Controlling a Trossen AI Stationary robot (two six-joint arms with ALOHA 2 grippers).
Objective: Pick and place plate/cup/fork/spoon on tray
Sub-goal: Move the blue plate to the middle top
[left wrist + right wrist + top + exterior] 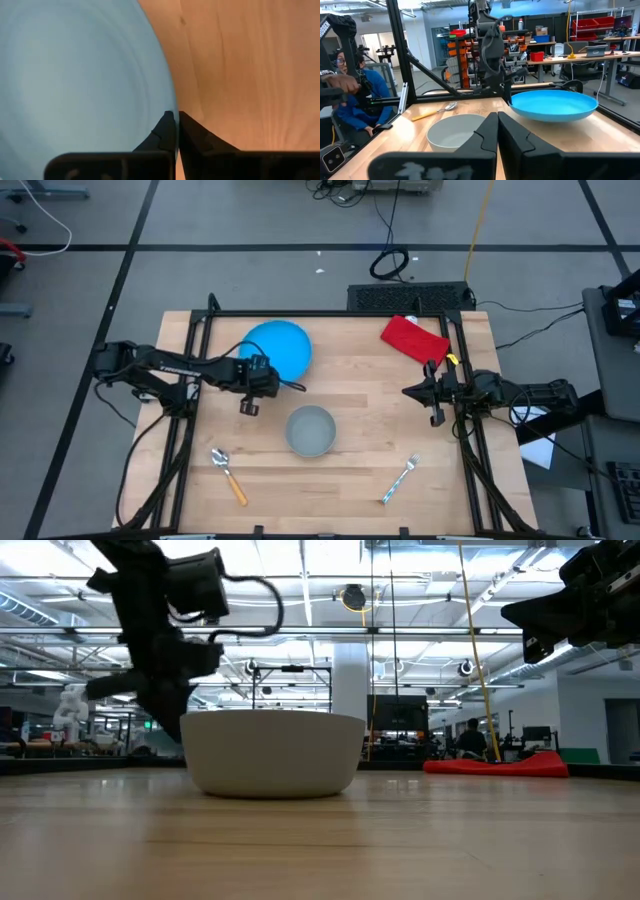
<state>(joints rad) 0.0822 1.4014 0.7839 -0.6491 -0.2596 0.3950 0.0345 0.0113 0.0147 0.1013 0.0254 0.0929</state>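
The bright-blue plate [279, 346] is at the table's far left, and my left gripper [270, 378] is shut on its near rim. The pale grey cup [311, 430] stands on its base mid-table. Flat near the front edge lie the orange-handled spoon [228, 474], at the left, and the silver fork [400, 479], at the right. My right gripper [497, 118] waits at the right edge, shut, level and holding nothing. I see no tray as such. My left gripper pinches the plate's rim [171, 106] between its two fingers [164, 131], one on each face of the rim. The fingers come steeply from above, from the plate's near side. In the right wrist view the plate [554, 105] hangs about level, raised off the wood.
A red cloth-like rectangle [413, 338] lies at the far right corner. Black frame rails [187, 380] run along the table's left and right sides. Bare wood shows between the cup and the right arm. A person in blue [355, 95] sits beyond the table's front edge.
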